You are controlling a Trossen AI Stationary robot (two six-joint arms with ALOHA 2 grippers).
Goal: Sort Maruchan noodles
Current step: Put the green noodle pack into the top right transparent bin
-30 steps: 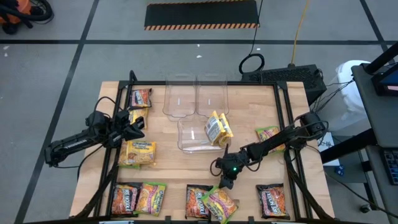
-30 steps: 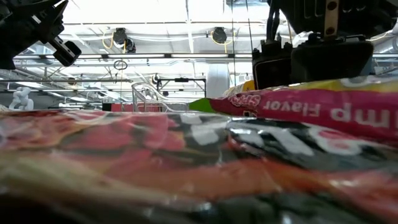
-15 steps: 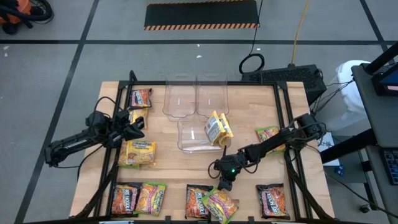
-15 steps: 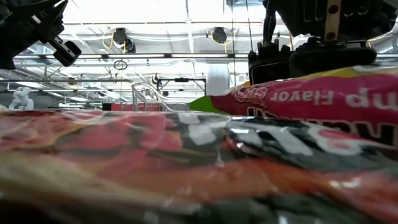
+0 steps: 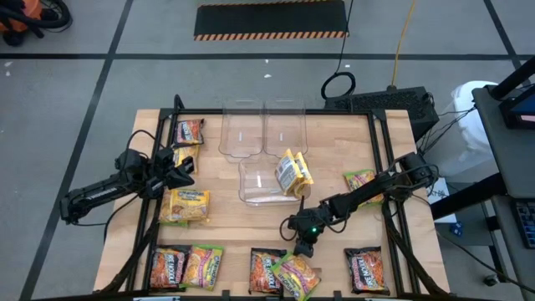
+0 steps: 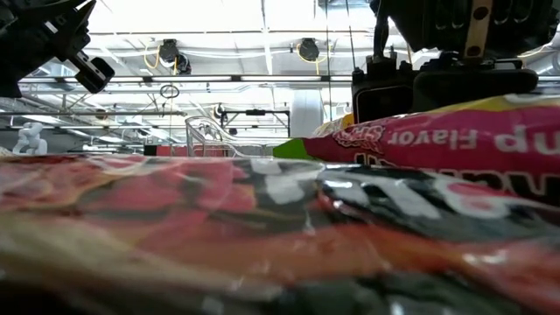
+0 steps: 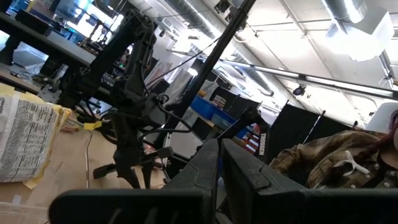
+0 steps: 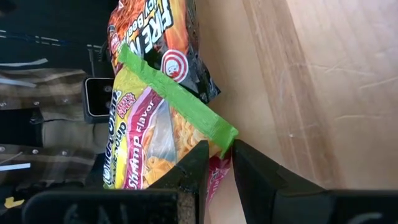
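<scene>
The lime-green shrimp packet [image 8: 163, 134] was straddled at its corner by the right gripper [image 8: 217, 163]; the left gripper [image 7: 219, 163], nearly closed, was held empty above the tabletop [image 5: 334, 150].

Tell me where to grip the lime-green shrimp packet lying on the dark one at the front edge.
Take the lime-green shrimp packet by its flat sealed end seam, coming from the table's centre side. That corner overhangs the dark packet, and the right gripper already straddles it there.

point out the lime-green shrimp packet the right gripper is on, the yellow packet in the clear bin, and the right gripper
lime-green shrimp packet [image 8: 146, 140], right wrist view, printed front
yellow packet [image 5: 293, 171], high view, middle, leaning on the bin's edge
right gripper [image 8: 216, 163], right wrist view, between its fingertips at the packet's green edge
</scene>
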